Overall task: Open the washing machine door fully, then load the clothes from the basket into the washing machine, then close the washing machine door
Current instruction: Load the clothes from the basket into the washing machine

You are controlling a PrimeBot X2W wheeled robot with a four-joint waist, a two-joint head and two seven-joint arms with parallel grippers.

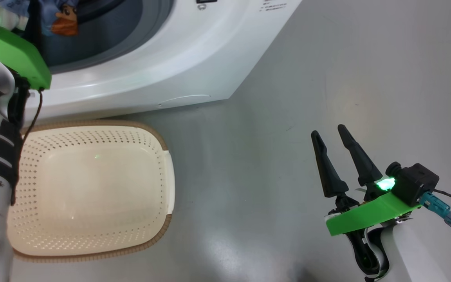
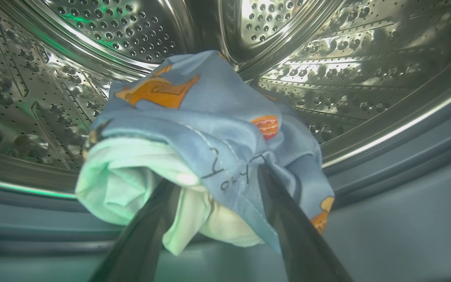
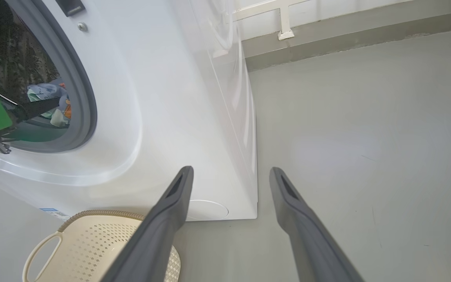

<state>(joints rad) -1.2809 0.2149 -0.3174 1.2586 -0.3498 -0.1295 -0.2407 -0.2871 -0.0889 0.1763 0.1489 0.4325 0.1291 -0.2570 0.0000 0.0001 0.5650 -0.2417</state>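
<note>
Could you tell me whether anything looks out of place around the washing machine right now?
One thing: a light-blue printed garment lies in front of the spread fingers of the left gripper, just inside the mouth of the steel drum rather than deeper in. Nothing else stands out.

You had a light-blue garment (image 2: 225, 117) there, printed with orange-brown cartoon figures, its whitish lining tinged green, against the silver drum (image 2: 366, 58) with its rows of punched holes. Your basket (image 1: 92, 188) showed cream, dotted all over with little perforations, with a brown woven-look rim. The washing machine (image 1: 163, 70) was glossy white, its gasket (image 3: 80, 90) grey. Your right gripper (image 1: 328, 131) had black fingers and a bright green mount (image 1: 366, 217), and the floor (image 1: 327, 58) was pale grey.
</note>
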